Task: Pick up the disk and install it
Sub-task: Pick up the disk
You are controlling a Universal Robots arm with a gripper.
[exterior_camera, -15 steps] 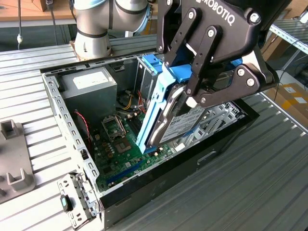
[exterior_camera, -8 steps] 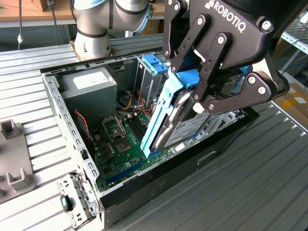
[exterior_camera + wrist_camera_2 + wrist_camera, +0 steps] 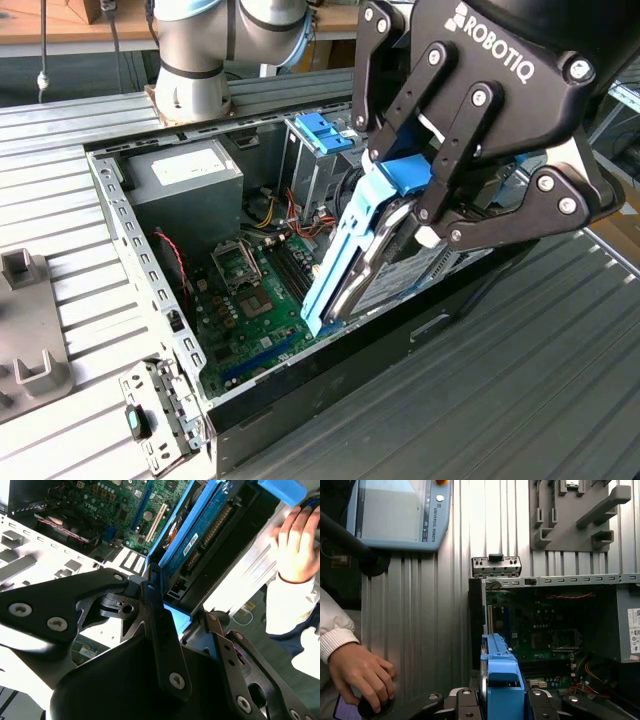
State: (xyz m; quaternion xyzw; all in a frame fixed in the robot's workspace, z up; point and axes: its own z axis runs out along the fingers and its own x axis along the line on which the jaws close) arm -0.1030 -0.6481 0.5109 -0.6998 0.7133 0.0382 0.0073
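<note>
The disk [image 3: 385, 275], grey metal with bright blue plastic rails [image 3: 335, 255], hangs tilted on edge over the open computer case [image 3: 128, 232], above the motherboard [image 3: 250, 290] and near the case's front wall. My gripper [image 3: 420, 215] is shut on the disk's upper end, with black fingers [image 3: 455, 140] pressed on both faces. In the second wrist view the disk [image 3: 200, 545] runs away from the gripper [image 3: 182, 615] toward the motherboard. In the first wrist view the blue rail [image 3: 502, 675] sits between the gripper's [image 3: 502, 702] knuckles.
Inside the case stand a grey power-supply box [image 3: 185, 175] and a metal cage topped by a blue bracket [image 3: 325, 130]. A loose metal bracket [image 3: 150, 420] and a grey fixture [image 3: 25, 330] lie on the slatted table. A person's hand [image 3: 362, 672] rests near a teach pendant [image 3: 395, 510].
</note>
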